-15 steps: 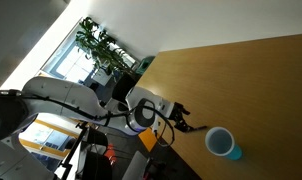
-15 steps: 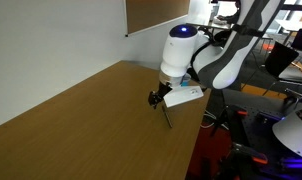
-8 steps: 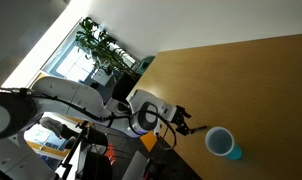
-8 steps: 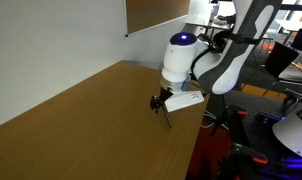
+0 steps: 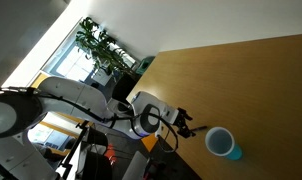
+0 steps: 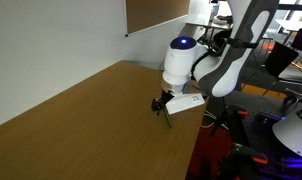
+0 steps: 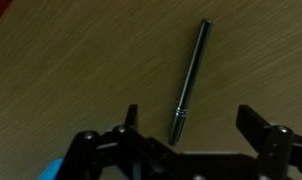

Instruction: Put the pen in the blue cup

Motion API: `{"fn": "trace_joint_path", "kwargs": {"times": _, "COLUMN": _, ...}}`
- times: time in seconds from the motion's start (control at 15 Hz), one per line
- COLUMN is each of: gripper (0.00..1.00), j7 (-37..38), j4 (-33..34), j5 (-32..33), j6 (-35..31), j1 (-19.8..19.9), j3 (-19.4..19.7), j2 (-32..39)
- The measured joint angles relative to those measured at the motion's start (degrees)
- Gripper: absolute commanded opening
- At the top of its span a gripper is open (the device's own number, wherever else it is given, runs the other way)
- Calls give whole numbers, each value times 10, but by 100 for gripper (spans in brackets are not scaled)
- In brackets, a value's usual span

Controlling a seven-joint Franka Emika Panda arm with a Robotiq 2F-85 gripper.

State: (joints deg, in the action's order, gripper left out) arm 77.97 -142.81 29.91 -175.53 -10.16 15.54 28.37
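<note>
The pen (image 7: 190,80) is a thin dark stick lying flat on the wooden table (image 7: 71,60). In the wrist view it runs up from between my jaws to the upper right. My gripper (image 7: 191,125) is open, one finger on each side of the pen's near end, not touching it. In both exterior views the gripper (image 5: 183,121) (image 6: 156,103) hovers low at the table's edge, with the pen (image 6: 167,118) just beside it. The blue cup (image 5: 222,143) stands upright on the table a short way from the gripper. A light-blue patch (image 7: 53,171) shows at the wrist view's bottom left.
The table edge (image 6: 181,135) runs close by the gripper, with office clutter and cables beyond it. A potted plant (image 5: 99,44) stands by the window. A brown board (image 6: 156,12) hangs on the wall behind the table.
The arm has shifted slightly and the gripper has come a little lower over the pen. Pen and cup have not moved.
</note>
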Motion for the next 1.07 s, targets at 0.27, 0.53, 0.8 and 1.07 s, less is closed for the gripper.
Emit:
{"fn": "trace_joint_path", "kwargs": {"times": 0.27, "gripper": 71, "j7": 0, "j4": 4, "j5": 0, "j6": -11, "j1": 7, "j3": -1, "j2": 17}}
{"fn": "trace_joint_path", "kwargs": {"times": 0.53, "gripper": 46, "j7": 0, "j4": 11, "j5": 0, "j6": -19, "j1": 12, "j3": -2, "j2": 29}}
{"fn": "trace_joint_path", "kwargs": {"times": 0.8, "gripper": 15, "j7": 0, "j4": 15, "j5": 0, "j6": -20, "j1": 13, "j3": -2, "j2": 32}}
{"fn": "trace_joint_path", "kwargs": {"times": 1.07, "gripper": 1, "j7": 0, "j4": 20, "j5": 0, "j6": -20, "j1": 14, "j3": -2, "j2": 32}}
